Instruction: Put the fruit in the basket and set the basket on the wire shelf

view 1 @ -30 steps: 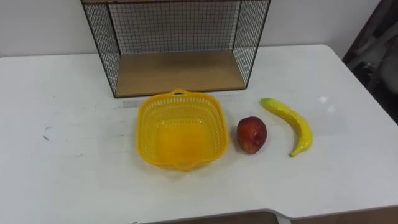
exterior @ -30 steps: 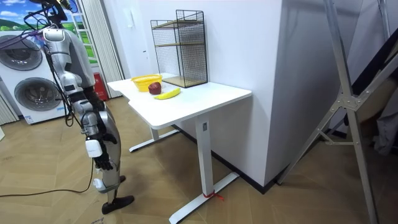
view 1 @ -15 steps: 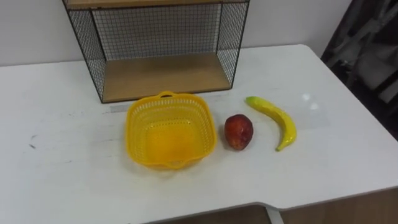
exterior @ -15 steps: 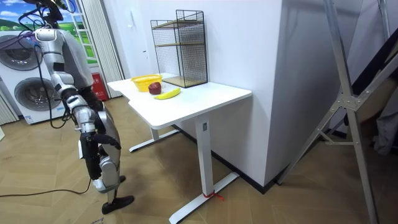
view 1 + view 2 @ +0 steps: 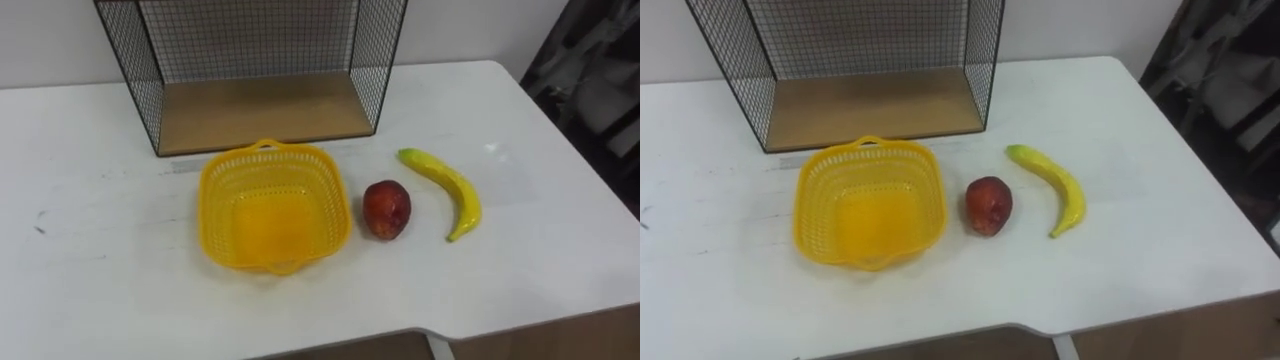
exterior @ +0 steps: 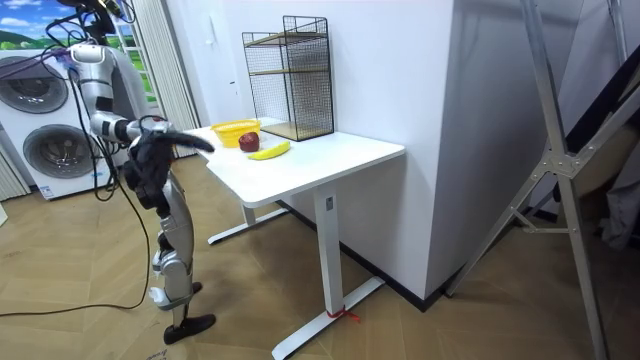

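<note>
An empty yellow plastic basket (image 5: 212, 192) sits on the white table (image 5: 100, 290), just in front of the black wire shelf (image 5: 260, 110) with its wooden floor. A red apple (image 5: 386, 209) lies right of the basket, a little apart from it. Further right lies a yellow banana (image 5: 448, 188). In the room view I stand at the table's end on the room view's left, facing the basket (image 6: 235, 131), and my right hand (image 6: 204, 144) is stretched forward over the table's edge, short of the fruit.
The table's right edge runs well to the right of the banana, with dark fabric (image 5: 590, 70) beyond it. The shelf stands against the white wall. Washing machines (image 6: 40, 140) stand behind me in the room view.
My right arm has risen from beside my body and now points at the table. The eye view has shifted slightly; basket, apple and banana lie where they were.
</note>
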Available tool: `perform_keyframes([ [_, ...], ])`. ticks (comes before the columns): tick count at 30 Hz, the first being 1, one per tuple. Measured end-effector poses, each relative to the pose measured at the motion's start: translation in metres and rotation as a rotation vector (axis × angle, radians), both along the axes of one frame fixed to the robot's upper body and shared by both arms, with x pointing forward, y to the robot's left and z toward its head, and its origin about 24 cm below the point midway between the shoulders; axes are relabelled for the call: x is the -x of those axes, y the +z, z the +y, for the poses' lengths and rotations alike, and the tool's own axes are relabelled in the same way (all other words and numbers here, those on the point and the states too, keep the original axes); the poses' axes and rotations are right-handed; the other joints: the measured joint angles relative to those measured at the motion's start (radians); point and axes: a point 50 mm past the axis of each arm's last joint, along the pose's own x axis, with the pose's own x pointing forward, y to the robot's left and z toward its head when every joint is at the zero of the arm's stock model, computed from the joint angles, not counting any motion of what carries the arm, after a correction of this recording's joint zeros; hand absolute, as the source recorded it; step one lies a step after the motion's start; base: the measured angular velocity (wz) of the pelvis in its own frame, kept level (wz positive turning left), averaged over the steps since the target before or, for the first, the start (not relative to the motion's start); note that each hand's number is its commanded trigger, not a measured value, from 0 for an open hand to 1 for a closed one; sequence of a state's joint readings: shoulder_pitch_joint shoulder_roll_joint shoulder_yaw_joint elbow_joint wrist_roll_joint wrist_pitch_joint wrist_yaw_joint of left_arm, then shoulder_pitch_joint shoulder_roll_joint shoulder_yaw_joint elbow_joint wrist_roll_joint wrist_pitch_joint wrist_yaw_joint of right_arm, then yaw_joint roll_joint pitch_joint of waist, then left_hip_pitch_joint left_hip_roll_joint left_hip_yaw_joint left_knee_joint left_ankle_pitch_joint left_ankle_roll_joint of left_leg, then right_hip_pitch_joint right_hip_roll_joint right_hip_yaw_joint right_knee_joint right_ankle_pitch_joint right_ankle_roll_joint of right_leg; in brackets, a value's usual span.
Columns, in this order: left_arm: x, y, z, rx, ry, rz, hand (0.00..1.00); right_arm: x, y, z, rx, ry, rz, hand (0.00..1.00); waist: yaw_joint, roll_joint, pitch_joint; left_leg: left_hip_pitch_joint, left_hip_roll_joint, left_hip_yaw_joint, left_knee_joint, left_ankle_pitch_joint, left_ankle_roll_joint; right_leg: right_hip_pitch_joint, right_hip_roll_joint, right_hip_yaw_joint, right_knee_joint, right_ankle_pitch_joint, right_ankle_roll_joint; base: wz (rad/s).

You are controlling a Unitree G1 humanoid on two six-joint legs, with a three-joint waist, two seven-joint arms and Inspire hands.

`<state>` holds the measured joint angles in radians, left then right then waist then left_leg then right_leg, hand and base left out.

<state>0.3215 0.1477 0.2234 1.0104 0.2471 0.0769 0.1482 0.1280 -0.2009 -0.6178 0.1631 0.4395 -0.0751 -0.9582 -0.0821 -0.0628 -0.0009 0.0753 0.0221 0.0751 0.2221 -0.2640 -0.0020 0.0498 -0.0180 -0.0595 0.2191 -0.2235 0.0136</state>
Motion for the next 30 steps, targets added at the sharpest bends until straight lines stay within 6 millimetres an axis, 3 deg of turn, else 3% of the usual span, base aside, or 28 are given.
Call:
perform_keyframes([
  [2,0.000,0.000,-0.001,0.002,-0.016,0.003,0.00,-0.012,0.017,0.008,0.085,0.068,-0.027,0.00,0.008,0.002,0.0049,-0.004,0.000,0.000,-0.001,0.000,0.000,-0.002,0.000,0.000,0.001,0.001,0.000,0.00],
  [6,-0.006,-0.001,-0.003,0.009,-0.042,-0.005,0.00,-0.035,0.035,0.025,0.176,0.250,-0.059,0.00,0.022,0.004,0.0031,-0.008,0.001,0.002,-0.001,0.000,0.000,-0.006,0.000,-0.006,0.002,0.002,-0.002,0.00],
  [17,-0.008,-0.002,-0.005,0.020,-0.069,-0.005,0.00,-0.081,0.051,0.051,0.284,0.790,-0.049,0.00,0.048,0.000,0.0070,0.006,0.004,0.001,0.001,0.000,0.000,0.008,0.000,-0.015,0.003,0.006,-0.004,-0.01],
  [27,-0.006,-0.001,-0.002,0.011,-0.072,0.001,0.00,-0.104,0.045,0.080,0.334,1.172,0.060,0.00,0.086,-0.016,0.0142,0.022,0.004,-0.005,0.001,0.000,0.000,0.025,-0.002,-0.027,0.002,0.007,-0.004,0.02],
  [30,-0.006,0.000,0.001,0.003,-0.079,0.005,0.00,-0.106,0.040,0.087,0.327,1.236,0.085,0.00,0.091,-0.023,0.0119,0.020,0.004,-0.008,0.001,0.001,0.000,0.026,-0.003,-0.032,0.001,0.007,-0.005,0.03],
])
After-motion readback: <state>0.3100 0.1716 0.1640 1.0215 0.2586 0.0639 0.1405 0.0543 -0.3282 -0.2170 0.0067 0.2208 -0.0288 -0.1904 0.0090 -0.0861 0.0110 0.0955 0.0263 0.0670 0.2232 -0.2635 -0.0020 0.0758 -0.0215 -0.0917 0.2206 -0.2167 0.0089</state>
